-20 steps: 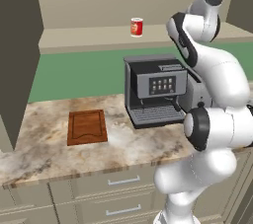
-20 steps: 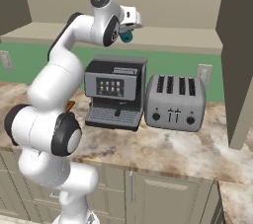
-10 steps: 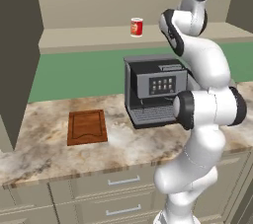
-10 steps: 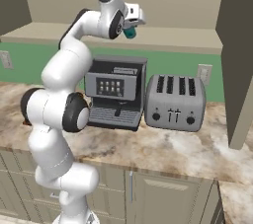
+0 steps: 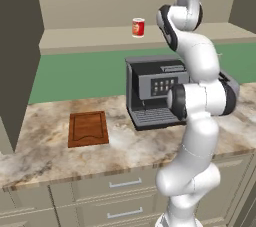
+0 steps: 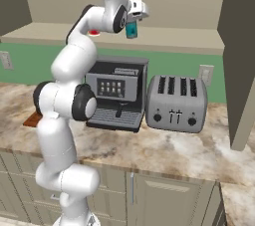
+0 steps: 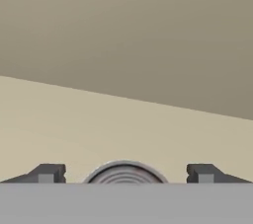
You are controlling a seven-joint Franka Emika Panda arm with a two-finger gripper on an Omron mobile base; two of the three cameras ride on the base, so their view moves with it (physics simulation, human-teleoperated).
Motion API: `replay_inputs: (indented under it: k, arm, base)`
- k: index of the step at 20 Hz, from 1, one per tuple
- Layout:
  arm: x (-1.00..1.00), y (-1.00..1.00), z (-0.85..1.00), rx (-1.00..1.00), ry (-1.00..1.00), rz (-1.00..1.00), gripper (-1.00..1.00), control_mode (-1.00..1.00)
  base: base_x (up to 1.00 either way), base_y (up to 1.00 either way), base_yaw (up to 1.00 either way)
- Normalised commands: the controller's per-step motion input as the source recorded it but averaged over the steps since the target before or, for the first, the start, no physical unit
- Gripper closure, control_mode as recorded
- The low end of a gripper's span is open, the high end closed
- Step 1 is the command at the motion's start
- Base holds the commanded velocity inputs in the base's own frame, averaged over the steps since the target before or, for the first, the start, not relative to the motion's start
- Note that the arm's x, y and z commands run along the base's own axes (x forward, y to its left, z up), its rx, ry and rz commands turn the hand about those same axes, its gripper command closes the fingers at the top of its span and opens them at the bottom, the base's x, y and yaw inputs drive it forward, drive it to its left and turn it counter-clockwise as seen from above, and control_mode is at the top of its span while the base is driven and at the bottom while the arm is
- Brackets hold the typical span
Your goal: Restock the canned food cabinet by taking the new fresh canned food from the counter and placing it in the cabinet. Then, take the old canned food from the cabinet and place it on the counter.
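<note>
- The teal can [image 6: 131, 29] is standing between the open fingers of the gripper [image 6: 132, 26], on the cabinet shelf [image 6: 169, 41].
- The red can [image 5: 138, 27] is being kept upright on that shelf, above the coffee machine [image 5: 156, 90].

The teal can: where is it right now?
The teal can stands between the open gripper fingers on the cabinet shelf, over the coffee machine.

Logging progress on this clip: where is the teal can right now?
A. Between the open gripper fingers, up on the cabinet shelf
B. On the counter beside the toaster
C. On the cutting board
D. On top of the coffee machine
A: the gripper has let go of the teal can, which stands on the cabinet shelf, well above the counter.
</note>
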Motion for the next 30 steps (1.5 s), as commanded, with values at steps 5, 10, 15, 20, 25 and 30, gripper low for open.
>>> replay_inputs:
  k: [5, 10, 15, 20, 25, 30]
  arm:
    - [0.05, 0.00, 0.00, 0.00, -0.08, 0.00, -1.00, -1.00]
    - [-0.07, 0.04, 0.41, 0.00, -0.16, 0.00, -1.00, -1.00]
    - [-0.83, 0.67, 0.20, 0.00, -0.11, 0.00, -1.00, -1.00]
    - [-0.88, 1.00, -0.01, 0.04, -0.02, 0.00, -1.00, -1.00]
    - [-0.45, 0.95, -0.41, 0.16, 0.01, 0.00, -1.00, -1.00]
    - [0.05, 0.59, -0.43, 0.21, 0.01, -0.03, -1.00, -1.00]
  base:
    - [0.00, 0.00, 0.00]
    - [0.00, 0.00, 0.00]
    - [0.00, 0.00, 0.00]
    - [0.00, 0.00, 0.00]
    - [0.00, 0.00, 0.00]
    - [0.00, 0.00, 0.00]
